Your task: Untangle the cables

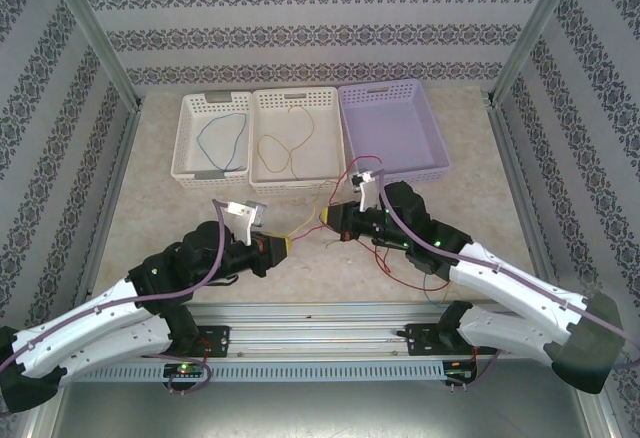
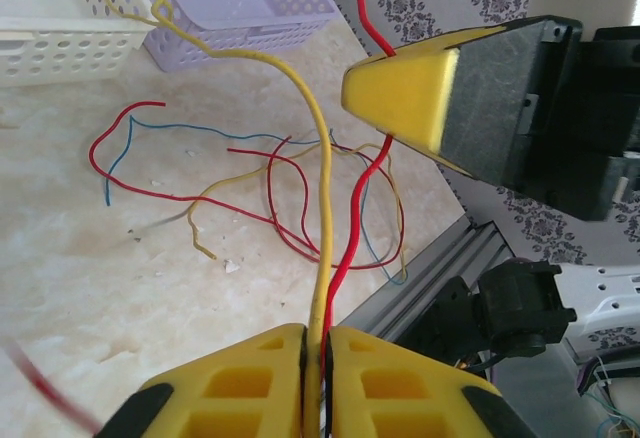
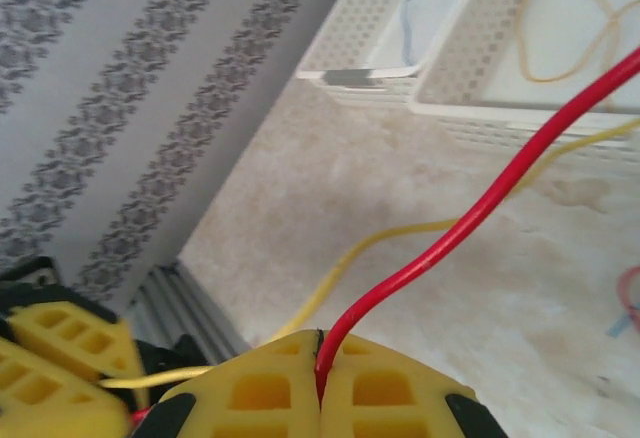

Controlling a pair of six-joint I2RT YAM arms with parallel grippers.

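The left tool (image 2: 316,343) is clamped on the yellow cable (image 2: 323,198), a red strand running into the same gap, and the right tool (image 3: 320,348) opposite is pinched shut on the red cable (image 3: 480,208). Below them the other cables (image 2: 250,188) lie looped together on the table (image 2: 80,298), so I would draw the tools apart slowly, watching that red does not drag yellow along. Beyond stand two white baskets (image 1: 208,171) and a lilac basket (image 1: 395,128).

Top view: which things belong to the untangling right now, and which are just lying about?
In the job: red cable, pinched by the right gripper; yellow cable, pinched by the left gripper; loose tangle on the table.

Lying about: lilac basket; left white basket with a blue cable; middle white basket with a yellow loop; lilac arm cables.
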